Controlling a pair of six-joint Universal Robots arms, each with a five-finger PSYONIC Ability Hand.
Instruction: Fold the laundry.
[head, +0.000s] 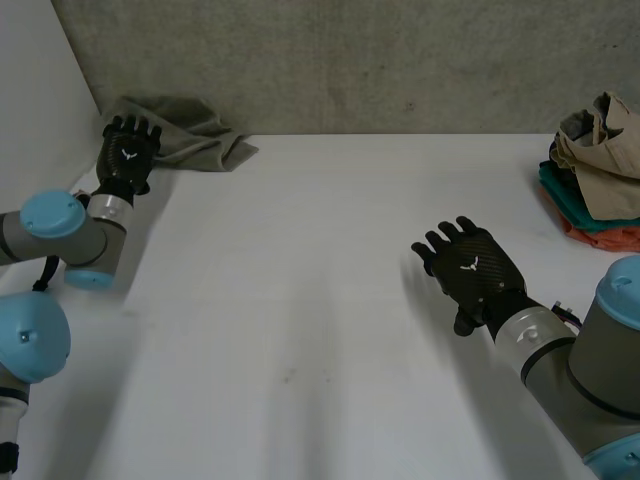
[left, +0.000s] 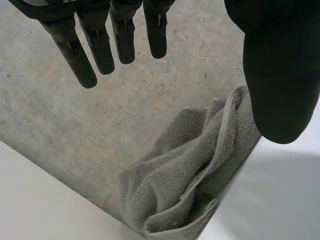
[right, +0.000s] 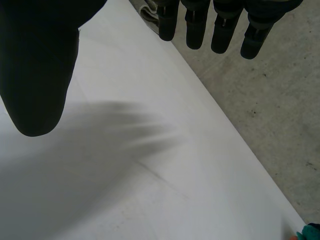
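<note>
grey and fluffy, the towel (head: 195, 140) lies crumpled in the upper left of the frame in the head view, at the far edge of the white desk (head: 300, 330). the left robot hand (head: 128, 152) is over the towel's left end. in the left wrist view its fingers (left: 80, 55) are straight and the thumb (left: 280, 75) is held wide. the towel lies under the gap between them, and nothing is held. i cannot tell if the hand touches the cloth. the right robot hand (head: 472, 272) hangs over bare desk at the middle right, fingers straight, holding nothing too. a pile of clothes (head: 600, 165), tan on top of green and orange, sits at the right edge of the frame, well apart from the towel.

the step in hand looks like picking up the towel to bring it to the open middle of the desk. to do it well, the left robot hand should go down on an edge or corner, not the thick bunched middle, and pinch it between thumb and fingers. a grab at the lump would drag it along balled up. a slow pull toward the middle would help it spread out. the right robot hand could take another corner, so the two can pull the towel flat before any fold. the towel looks soft and floppy, so it may slip from a weak pinch.
</note>
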